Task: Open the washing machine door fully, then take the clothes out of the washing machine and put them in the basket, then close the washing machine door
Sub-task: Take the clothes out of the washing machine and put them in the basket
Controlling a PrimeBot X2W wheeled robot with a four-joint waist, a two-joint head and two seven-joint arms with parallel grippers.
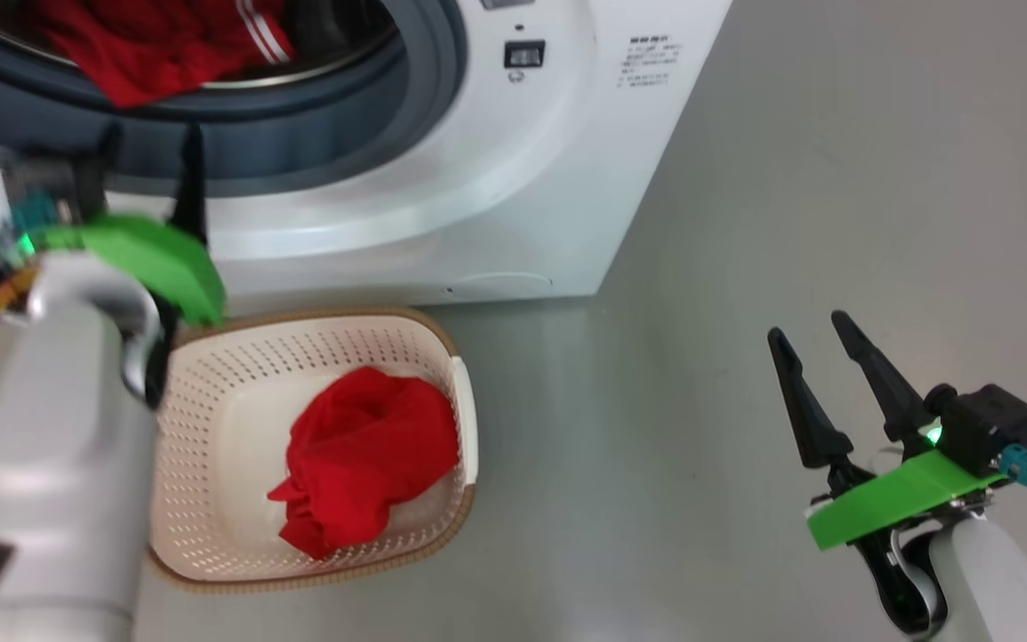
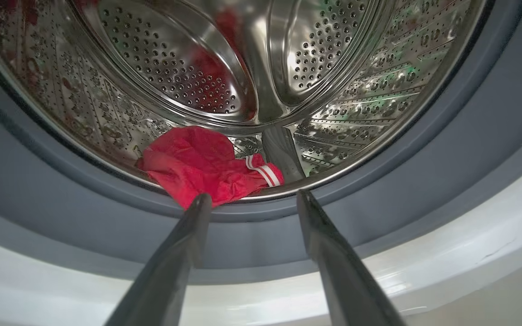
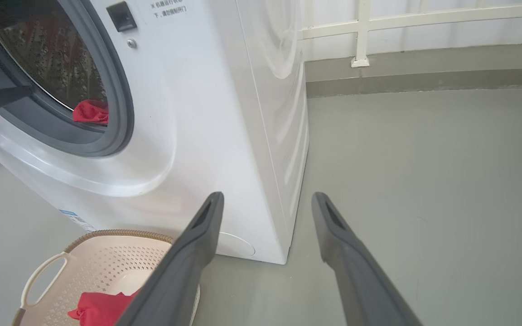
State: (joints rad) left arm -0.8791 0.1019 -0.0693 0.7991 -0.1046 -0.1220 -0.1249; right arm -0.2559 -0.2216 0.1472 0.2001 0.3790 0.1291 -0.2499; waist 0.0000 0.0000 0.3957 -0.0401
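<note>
The left gripper [image 2: 253, 195] hung spread, the clothes [image 2: 197, 163] just ahead of it. Closing short might have pinched the grey gasket [image 2: 252, 235] instead.

The head camera looked down on the basket [image 1: 210, 428] and washing machine [image 1: 478, 178]. The left wrist camera faced the drum [image 2: 175, 68], close beyond its fingertips [image 2: 194, 226]. The right wrist camera, farther back, shared both.

Left gripper [image 2: 252, 195], fingers spread apart, pointing toward the washing machine [image 2: 447, 244], red clothes [image 2: 197, 165] with white stripes lying at the front edge of the steel drum [image 2: 175, 68], against the grey gasket [image 2: 469, 149], beside one fingertip [image 2: 197, 210]
</note>
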